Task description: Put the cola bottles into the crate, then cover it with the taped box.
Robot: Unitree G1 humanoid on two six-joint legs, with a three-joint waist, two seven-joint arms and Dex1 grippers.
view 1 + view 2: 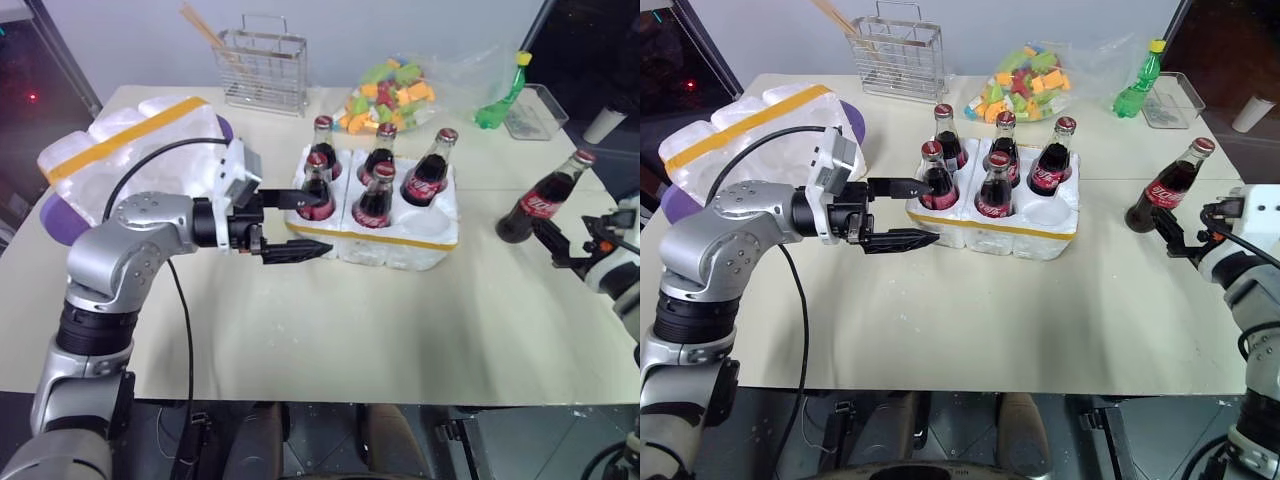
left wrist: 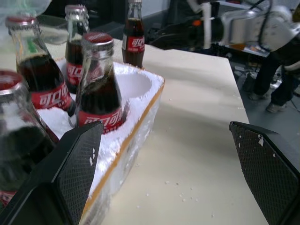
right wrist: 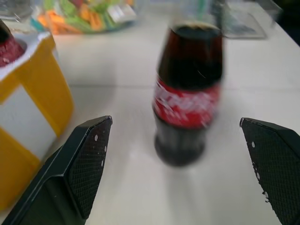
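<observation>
Five cola bottles (image 1: 995, 186) already stand in the crate (image 1: 992, 225) at the middle of your table (image 1: 940, 320) — one well at its near right corner is bare. The sixth bottle (image 1: 1167, 186) stands alone on the table, well to the right of the crate. Your right gripper (image 3: 176, 173) sits just short of it, fingers spread wide, grasping nothing. Your left gripper (image 1: 902, 214) hovers at the crate's left end, fingers released too — one by the nearest bottle there, the other lower, beside the crate's wall. The taped box (image 1: 750, 135) lies at the table's far left.
</observation>
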